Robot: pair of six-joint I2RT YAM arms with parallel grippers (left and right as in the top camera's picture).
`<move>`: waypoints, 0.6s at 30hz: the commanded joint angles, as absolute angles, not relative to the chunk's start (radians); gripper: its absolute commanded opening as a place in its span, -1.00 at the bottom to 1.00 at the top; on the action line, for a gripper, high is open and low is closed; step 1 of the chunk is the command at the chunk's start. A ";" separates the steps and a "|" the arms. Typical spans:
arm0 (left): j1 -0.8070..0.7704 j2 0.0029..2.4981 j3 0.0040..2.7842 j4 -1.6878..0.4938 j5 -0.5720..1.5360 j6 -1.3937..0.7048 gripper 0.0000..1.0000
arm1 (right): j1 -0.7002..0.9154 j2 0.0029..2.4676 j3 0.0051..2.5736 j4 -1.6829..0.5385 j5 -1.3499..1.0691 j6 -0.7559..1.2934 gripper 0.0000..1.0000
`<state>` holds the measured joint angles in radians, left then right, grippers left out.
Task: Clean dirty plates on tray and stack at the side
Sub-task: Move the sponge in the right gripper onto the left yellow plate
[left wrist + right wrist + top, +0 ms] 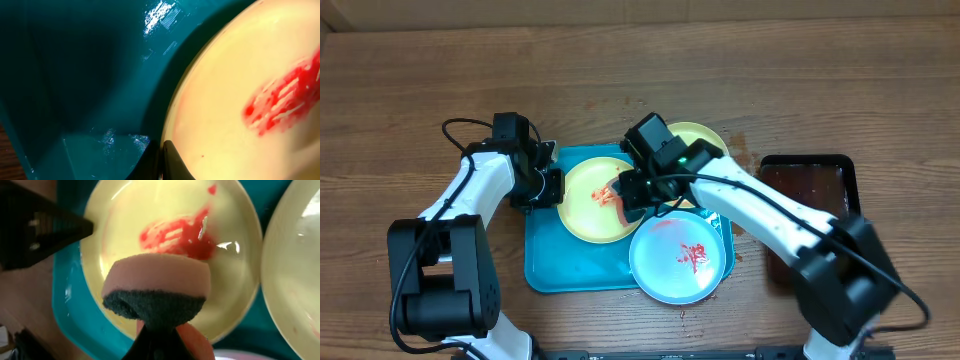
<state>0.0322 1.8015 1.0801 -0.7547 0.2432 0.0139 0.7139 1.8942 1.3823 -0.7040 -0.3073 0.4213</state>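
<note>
Three round shallow plastic plates [582, 210] lie on the large turquoise rectangular plastic tray [545, 270], on the wooden counter [420, 80].

Near right: light blue plate [665, 270], red smear in its centre, overlapping the tray's near right corner.

Middle: yellow plate [582, 205], red sauce across its centre. Left gripper [548, 187] is closed at its left rim; cannot tell if it pinches the rim. Right gripper [630, 195] is clamped on a pink sponge with dark scouring face [157, 287], poised just over the smear.

Far right: yellow plate [710, 138], half hidden under the right arm.

Step in hand, by my reading: scrubbing the middle yellow plate. The next move calls for pressing down and wiping across the sauce.
</note>
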 commanded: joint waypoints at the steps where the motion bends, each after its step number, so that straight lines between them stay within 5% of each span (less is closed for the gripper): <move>1: 0.023 1.818 1.068 -0.755 0.252 0.023 -0.91 | 0.714 2.003 1.401 -0.637 -0.391 0.503 -0.92; 18: -0.005 1.818 1.068 -0.755 0.255 0.023 -0.92 | 0.761 2.157 1.401 -0.364 -0.574 0.663 -0.92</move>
